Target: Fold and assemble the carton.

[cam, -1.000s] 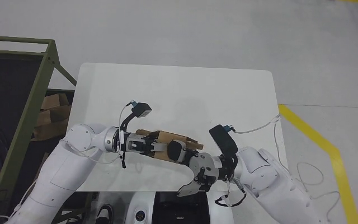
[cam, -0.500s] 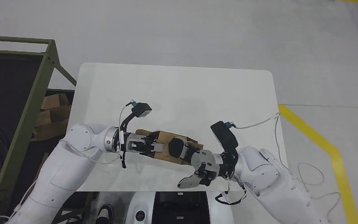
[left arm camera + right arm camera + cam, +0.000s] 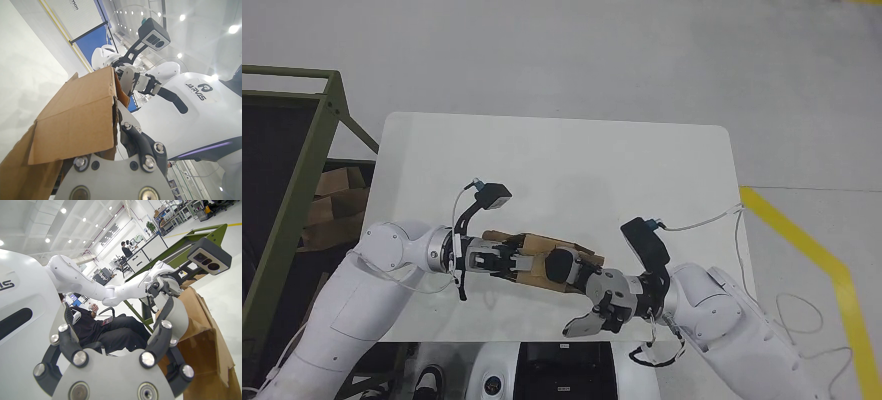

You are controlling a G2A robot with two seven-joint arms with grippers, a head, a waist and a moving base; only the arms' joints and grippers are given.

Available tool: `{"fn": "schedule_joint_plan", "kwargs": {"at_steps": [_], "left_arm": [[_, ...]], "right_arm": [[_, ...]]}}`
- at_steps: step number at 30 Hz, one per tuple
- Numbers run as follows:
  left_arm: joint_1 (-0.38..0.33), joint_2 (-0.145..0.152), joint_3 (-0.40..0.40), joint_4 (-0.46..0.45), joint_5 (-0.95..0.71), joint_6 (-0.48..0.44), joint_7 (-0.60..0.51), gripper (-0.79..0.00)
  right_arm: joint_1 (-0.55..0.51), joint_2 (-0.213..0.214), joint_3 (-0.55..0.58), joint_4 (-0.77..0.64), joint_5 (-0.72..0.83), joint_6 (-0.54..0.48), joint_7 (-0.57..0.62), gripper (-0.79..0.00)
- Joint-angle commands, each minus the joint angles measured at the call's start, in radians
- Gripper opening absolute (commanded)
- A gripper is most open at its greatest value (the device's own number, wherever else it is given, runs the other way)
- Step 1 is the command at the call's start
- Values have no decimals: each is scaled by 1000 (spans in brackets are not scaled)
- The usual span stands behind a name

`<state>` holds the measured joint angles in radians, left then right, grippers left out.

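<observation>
Two hands tend the brown cardboard carton (image 3: 532,245) above the white table's (image 3: 562,160) near edge: left hand (image 3: 504,258) clamped on one end, right hand (image 3: 567,298) splayed open against it, flaps seemingly not yet closed.

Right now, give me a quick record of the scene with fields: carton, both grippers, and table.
carton: brown cardboard, partly folded, held over the near side of the table
left gripper: shut on one end of the carton
right gripper: open, one finger against the carton's other end
table: white, rounded corners
spare cardboard: beside the table, on the left arm's side
</observation>
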<state>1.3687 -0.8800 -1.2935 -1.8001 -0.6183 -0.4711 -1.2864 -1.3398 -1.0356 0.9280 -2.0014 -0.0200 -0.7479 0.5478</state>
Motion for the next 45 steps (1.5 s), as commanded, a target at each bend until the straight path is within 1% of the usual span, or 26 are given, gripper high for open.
{"fn": "schedule_joint_plan", "kwargs": {"at_steps": [1,34,39,45], "left_arm": [[1,0,0,-1,2,-1,-1,-785],[-3,-7,-4,7,-6,5,-16,-785],[0,-8,-11,6,-6,0,-14,-785],[10,-6,-34,-4,-19,-1,-16,-785]], "right_arm": [[-1,0,1,1,1,-1,4,0],[1,-5,6,16,19,-14,23,0],[-3,-5,14,3,-6,-45,18,0],[-40,3,40,-35,-67,-100,25,0]]}}
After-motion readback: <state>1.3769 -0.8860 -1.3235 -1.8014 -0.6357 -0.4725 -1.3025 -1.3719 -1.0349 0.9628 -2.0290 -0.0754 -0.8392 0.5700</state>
